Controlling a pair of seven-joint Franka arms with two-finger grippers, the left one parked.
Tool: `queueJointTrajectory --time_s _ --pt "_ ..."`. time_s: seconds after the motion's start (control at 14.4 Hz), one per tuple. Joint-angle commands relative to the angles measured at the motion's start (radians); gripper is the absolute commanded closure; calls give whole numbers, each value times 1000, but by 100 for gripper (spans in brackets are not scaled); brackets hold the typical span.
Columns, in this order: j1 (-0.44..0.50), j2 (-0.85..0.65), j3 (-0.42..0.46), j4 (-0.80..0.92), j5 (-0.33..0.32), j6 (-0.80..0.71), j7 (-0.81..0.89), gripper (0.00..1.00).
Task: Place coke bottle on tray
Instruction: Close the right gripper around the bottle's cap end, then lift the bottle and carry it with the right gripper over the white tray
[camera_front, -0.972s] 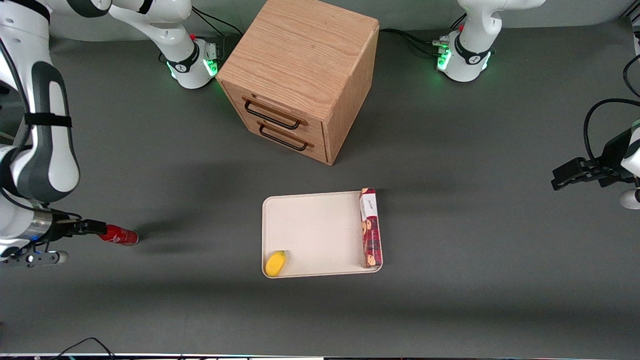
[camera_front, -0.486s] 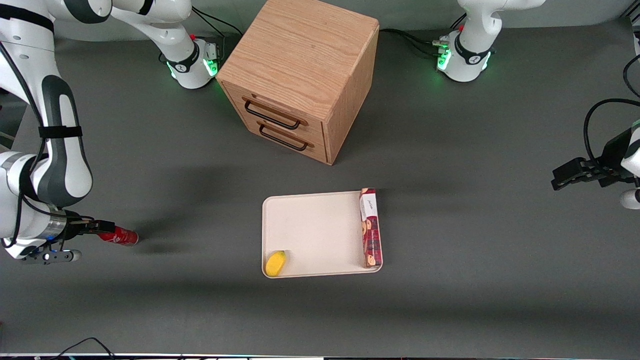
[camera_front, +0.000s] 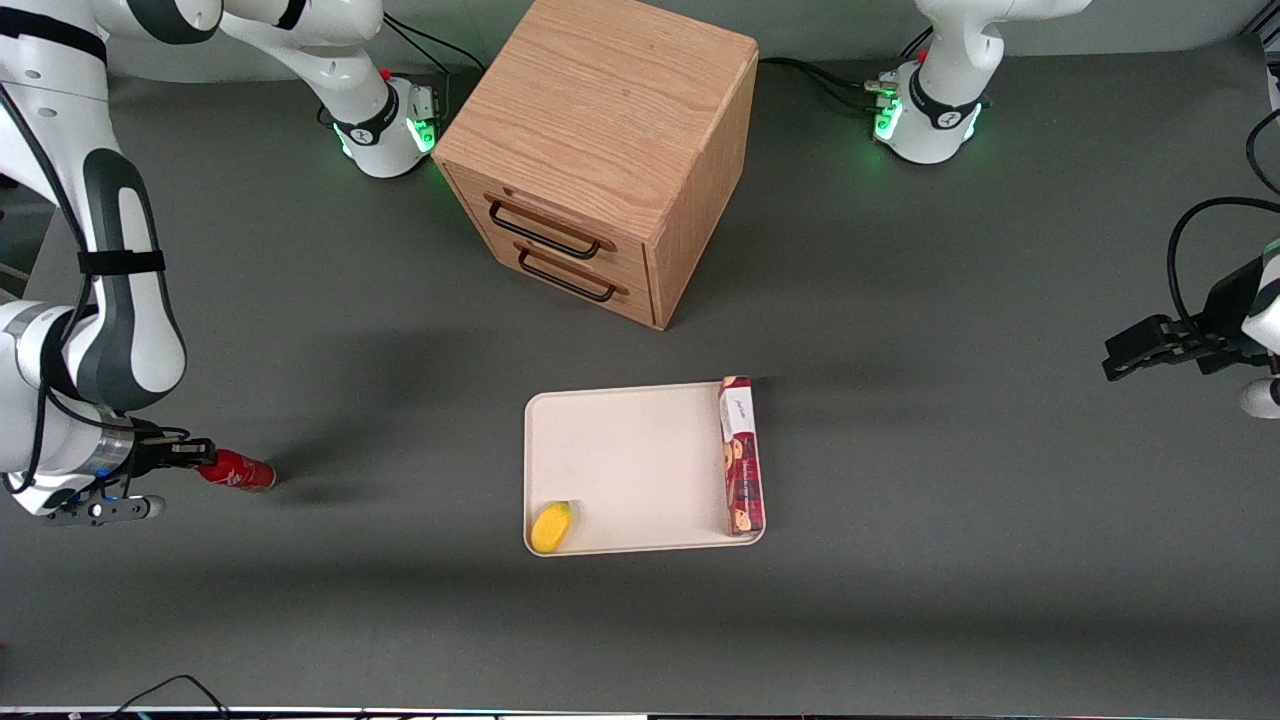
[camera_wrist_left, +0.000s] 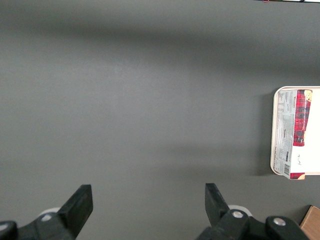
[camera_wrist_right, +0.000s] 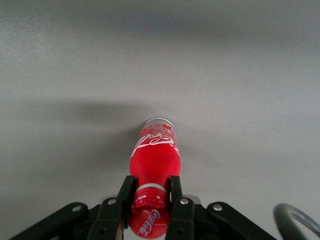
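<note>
The coke bottle is a small slim red bottle with white lettering, standing upright on the table at the working arm's end. My right gripper is shut on its red-capped neck. In the right wrist view the two black fingers press the neck just below the cap, and the bottle points away from the gripper. The cream-white tray lies near the table's middle, well apart from the bottle, toward the parked arm's end.
On the tray lie a small yellow object at its near corner and a long red cookie box along one edge. A wooden drawer cabinet stands farther from the front camera than the tray. The tray's edge with the box also shows in the left wrist view.
The right arm moved down a little, and its gripper closed. The bottle is now in the gripper at about the same spot.
</note>
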Motion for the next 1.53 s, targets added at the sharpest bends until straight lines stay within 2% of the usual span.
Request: queueJointTrajectory --time_s 0.0,0.28,0.56,0.69,0.9,1.11,1.25,1.39,1.46 --pt "10 -56 -5 -27 -3 -5 -27 92" --pt "20 -188 14 31 -5 -175 -24 92" --pt "28 -230 118 294 -3 -507 -6 92" --pt "40 -225 190 377 -2 -614 70 92" --pt "42 -225 358 384 -23 -631 296 92" --pt "60 -147 549 387 -46 -610 665 92" --pt "80 -73 653 378 -99 -515 891 92" --pt "83 12 738 365 -203 -450 1012 92" --pt "86 62 761 362 -234 -420 1055 92"
